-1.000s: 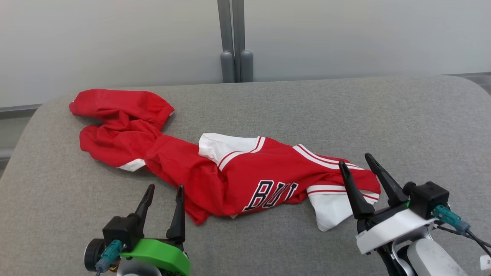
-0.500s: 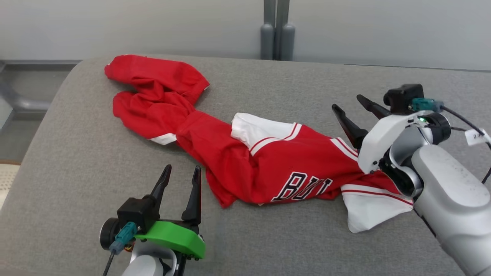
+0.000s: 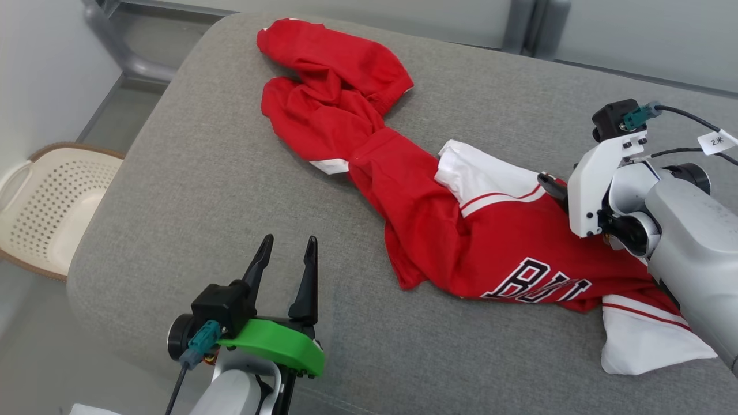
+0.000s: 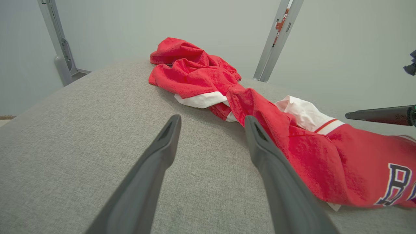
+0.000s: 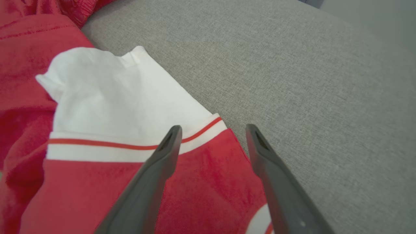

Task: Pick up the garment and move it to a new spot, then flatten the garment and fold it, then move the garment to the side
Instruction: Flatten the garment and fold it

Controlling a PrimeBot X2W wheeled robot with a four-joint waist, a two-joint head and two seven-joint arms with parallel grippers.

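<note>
The red and white garment [image 3: 450,230] lies crumpled on the gray fabric-covered counter [image 3: 190,190]. It stretches in a long slant from the far left corner toward the near right. Its bunched red end sits close to the far rounded corner, and its white flap at the other end lies near the front edge. Black-and-white letters show on the red middle part.

The right tool [image 5: 213,127] is spread open over the garment's far edge. One finger is above the red-striped white band and the other above bare counter just beside the cloth. Whether it touches the cloth I cannot tell.

The left tool [image 3: 290,237] is also spread open and grips nothing. It is over the counter near the front left corner, beside the garment's lower red fold.

A wide gray stretch lies open between the garment and the counter's left edge, and another beyond its far side.

On the floor to the left stands a cream basket [image 3: 34,207], its holed inner wall and bottom showing.
</note>
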